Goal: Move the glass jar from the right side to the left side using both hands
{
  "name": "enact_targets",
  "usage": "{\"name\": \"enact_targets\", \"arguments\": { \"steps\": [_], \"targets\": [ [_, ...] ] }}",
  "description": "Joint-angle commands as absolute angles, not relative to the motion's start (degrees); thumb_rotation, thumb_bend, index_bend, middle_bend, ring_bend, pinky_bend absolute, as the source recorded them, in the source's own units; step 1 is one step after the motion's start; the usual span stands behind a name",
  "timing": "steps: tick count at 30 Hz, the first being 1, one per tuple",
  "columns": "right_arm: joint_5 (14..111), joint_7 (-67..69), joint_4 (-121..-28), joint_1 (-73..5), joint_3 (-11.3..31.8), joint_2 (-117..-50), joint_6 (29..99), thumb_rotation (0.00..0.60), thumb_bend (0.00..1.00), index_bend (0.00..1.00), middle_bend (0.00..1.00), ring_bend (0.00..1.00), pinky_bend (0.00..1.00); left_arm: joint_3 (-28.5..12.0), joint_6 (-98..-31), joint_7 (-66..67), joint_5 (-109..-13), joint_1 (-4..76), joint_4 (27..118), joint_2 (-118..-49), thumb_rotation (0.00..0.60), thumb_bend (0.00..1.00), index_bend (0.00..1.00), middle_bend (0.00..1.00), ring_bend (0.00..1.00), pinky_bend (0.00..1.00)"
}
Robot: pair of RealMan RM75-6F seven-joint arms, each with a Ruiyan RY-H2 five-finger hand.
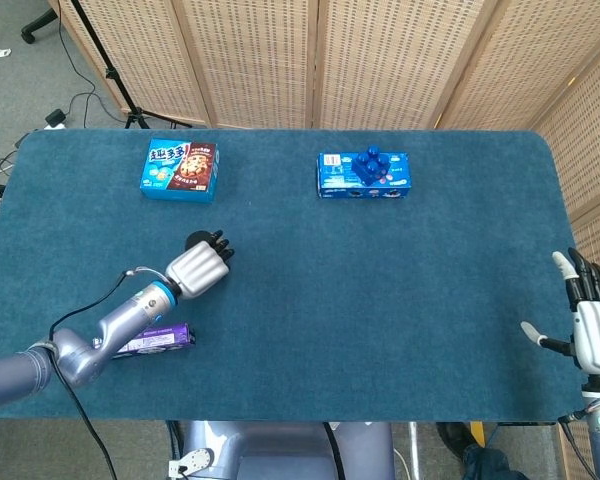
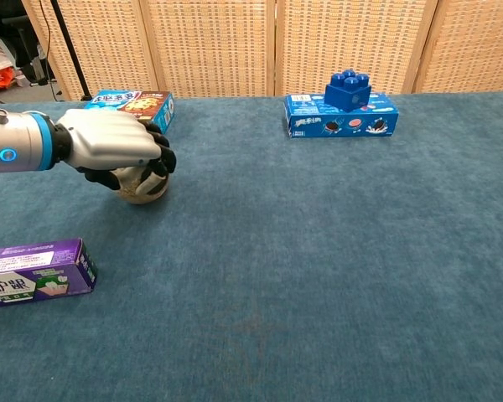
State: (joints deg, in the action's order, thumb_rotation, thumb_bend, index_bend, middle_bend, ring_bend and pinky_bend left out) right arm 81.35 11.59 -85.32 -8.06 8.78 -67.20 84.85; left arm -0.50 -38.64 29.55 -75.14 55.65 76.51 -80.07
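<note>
Your left hand (image 2: 117, 151) clasped the jar (image 2: 141, 186) from the side, far-left on the tabletop (image 2: 318, 268); right hand (image 1: 592, 322) empty, spread. Lower gently before releasing.

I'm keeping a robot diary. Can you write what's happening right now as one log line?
left hand: grips glass jar from the side | jar: left side of table | right hand: open, at right table edge

We see the table's things spread left, back and right.
Our left hand (image 2: 113, 146) wraps around the glass jar (image 2: 142, 186), before the cookie box (image 1: 180, 168); the purple carton (image 2: 35, 273) lies nearer us, the block-topped blue box (image 1: 364, 174) back right, and our right hand (image 1: 592, 325) at the right edge.
</note>
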Motion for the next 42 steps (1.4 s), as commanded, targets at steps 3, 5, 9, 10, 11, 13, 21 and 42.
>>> {"name": "enact_targets", "arguments": {
  "steps": [3,5,9,10,11,13,21,42],
  "targets": [
    [81.5,11.5,-85.5,-8.1,8.7,-67.3,84.6,0.600,0.00,0.00,0.00,0.00,0.00,0.4,-39.3,28.7,-75.0,54.4,75.7,-78.4,0.600,1.00,0.56,0.27,0.15,0.12],
    [81.6,11.4,-85.6,-8.1,8.6,-67.3,84.6,0.600,0.00,0.00,0.00,0.00,0.00,0.9,-39.3,28.3,-75.1,53.9,75.2,-77.7,0.600,1.00,0.56,0.27,0.15,0.12],
    [81.6,11.9,-85.8,-8.0,8.7,-67.0,84.5,0.600,0.00,0.00,0.00,0.00,0.00,2.4,-39.0,27.1,-74.7,52.3,73.3,-76.6,0.600,1.00,0.56,0.27,0.15,0.12],
    [81.7,12.1,-85.9,-8.0,8.7,-66.9,84.6,0.600,0.00,0.00,0.00,0.00,0.00,3.0,-39.3,26.3,-74.9,51.5,72.6,-76.2,0.600,1.00,0.56,0.27,0.15,0.12],
    [81.8,12.1,-86.0,-7.9,8.7,-66.9,84.6,0.600,0.00,0.00,0.00,0.00,0.00,3.2,-39.4,25.7,-75.2,51.2,72.2,-75.9,0.600,1.00,0.56,0.27,0.15,0.12],
    [82.0,12.4,-86.1,-7.9,8.6,-66.8,84.6,0.600,0.00,0.00,0.00,0.00,0.00,3.8,-39.9,24.4,-76.1,50.5,71.2,-75.4,0.600,1.00,0.56,0.27,0.15,0.12],
    [82.6,12.3,-86.5,-7.8,8.5,-66.7,84.9,0.600,0.00,0.00,0.00,0.00,0.00,3.4,-47.6,14.0,-82.5,47.6,69.5,-73.7,0.600,1.00,0.36,0.04,0.04,0.07],
    [87.8,10.9,-86.3,-7.4,6.7,-66.9,87.6,0.600,0.00,0.00,0.00,0.00,0.00,-0.7,-84.1,-11.3,-83.4,27.2,91.6,-54.9,0.595,0.00,0.00,0.00,0.00,0.00]
  ]
}}
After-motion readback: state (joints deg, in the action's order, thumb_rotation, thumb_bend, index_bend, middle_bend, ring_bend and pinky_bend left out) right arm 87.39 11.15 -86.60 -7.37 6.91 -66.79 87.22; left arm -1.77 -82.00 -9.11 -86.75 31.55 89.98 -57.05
